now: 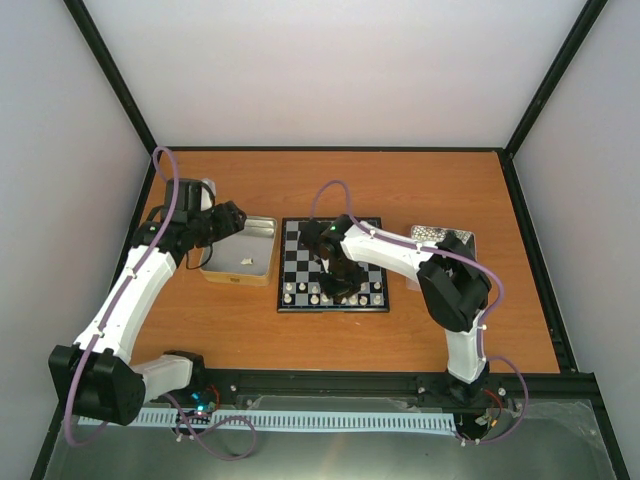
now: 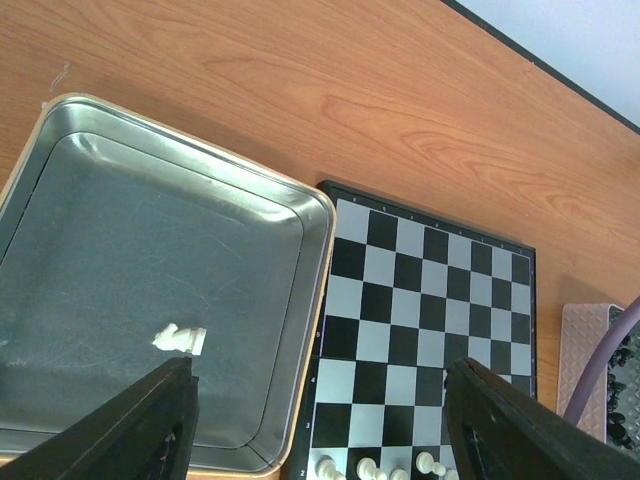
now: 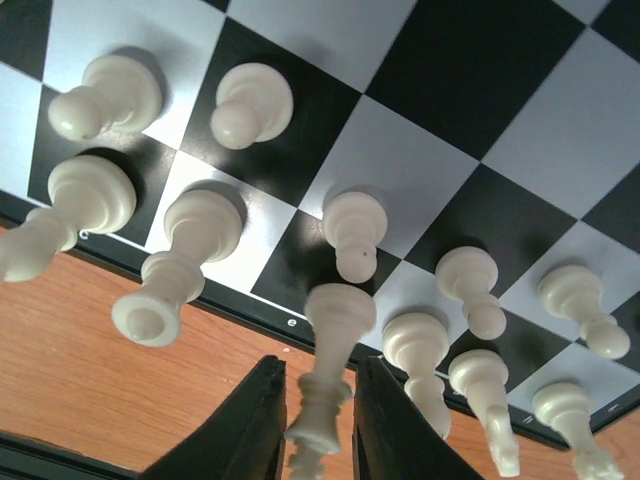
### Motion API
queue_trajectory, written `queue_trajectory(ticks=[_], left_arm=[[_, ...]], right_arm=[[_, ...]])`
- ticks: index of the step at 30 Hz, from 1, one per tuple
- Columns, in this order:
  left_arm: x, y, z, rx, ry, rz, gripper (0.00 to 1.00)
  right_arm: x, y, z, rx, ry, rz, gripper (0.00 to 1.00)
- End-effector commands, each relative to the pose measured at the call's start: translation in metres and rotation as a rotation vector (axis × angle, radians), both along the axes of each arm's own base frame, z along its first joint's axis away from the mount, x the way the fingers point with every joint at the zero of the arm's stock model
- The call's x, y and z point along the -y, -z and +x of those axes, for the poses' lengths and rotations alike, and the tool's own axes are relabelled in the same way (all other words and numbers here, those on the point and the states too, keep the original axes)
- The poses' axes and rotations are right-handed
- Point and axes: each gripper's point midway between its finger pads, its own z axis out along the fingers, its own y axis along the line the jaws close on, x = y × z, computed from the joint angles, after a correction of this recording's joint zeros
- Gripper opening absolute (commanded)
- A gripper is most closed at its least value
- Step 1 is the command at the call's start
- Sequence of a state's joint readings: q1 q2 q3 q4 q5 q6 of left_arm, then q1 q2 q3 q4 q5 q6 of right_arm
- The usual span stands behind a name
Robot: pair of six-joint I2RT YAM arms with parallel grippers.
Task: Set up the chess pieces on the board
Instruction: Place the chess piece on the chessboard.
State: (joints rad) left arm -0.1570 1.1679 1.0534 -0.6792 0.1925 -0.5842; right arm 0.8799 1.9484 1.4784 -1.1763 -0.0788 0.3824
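Observation:
The board (image 1: 300, 246) lies mid-table, with cream-white chess pieces (image 1: 312, 293) standing in its two near rows. My right gripper (image 1: 340, 285) is low over the near edge. In the right wrist view its fingers (image 3: 255, 425) close round the head of a tall white piece (image 3: 335, 325) whose base rests on a near-row square of the board (image 3: 470, 90). My left gripper (image 2: 320, 420) is wide open and empty, above the seam between a metal tin (image 2: 150, 220) and the board (image 2: 430, 290). One white knight (image 2: 180, 338) lies on its side in that tin.
The left tin (image 1: 256, 226) touches the board's left side. A second tin (image 1: 430, 235) with black pieces (image 2: 625, 395) sits to the right of the board, partly under my right arm. Black frame rails bound the wooden table.

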Motion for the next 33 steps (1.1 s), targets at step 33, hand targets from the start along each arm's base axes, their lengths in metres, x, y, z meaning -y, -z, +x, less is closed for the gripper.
queue_trajectory(ticks=[33], left_arm=[[-0.004, 0.013, 0.001, -0.042, -0.008, 0.026, 0.68]], right_arm=[[-0.001, -0.009, 0.005, 0.068, 0.018, 0.053, 0.28]])
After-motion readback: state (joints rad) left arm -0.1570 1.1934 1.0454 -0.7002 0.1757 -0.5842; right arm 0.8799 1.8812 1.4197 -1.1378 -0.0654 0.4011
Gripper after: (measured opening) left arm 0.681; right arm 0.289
